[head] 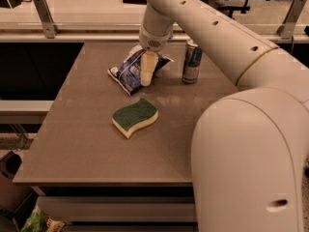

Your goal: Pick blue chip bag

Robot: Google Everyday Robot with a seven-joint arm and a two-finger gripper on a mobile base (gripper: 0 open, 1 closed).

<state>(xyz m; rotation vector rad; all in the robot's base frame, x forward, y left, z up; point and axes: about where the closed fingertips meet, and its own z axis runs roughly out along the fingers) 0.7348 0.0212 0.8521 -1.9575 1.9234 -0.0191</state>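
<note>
Fingers [147, 69] of the gripper [145, 82] show as 1 pale, tapered shape pointing down at a slant, and I cannot tell whether they are apart or together, because only that 1 cream wedge is visible. Its tip sits on or just above the middle of the blue chip bag [126, 74]; actual contact cannot be made out.

That bag lies flat and crumpled at the far middle of the table [87, 144], near the back edge. Its long axis runs on a diagonal, from a nearer left end to a farther right end. The left end is broader and shows white print on dark blue foil. The right end pokes out dark beyond the pale wedge, toward the drink can [192, 62]. The can stands upright just beside the bag's right end, apart from it.

The arm [217, 37] starts as a large white shell filling the near right corner of the view. It arches up and back, then runs leftward across the top as a thick tube dotted with small holes. At the wrist [154, 35] it bends sharply downward, so the gripper hangs at a tilt over the bag.

Nearer the camera, well apart from the bag, 1 green-topped yellow sponge [135, 117] lies flat on the tabletop.
</note>
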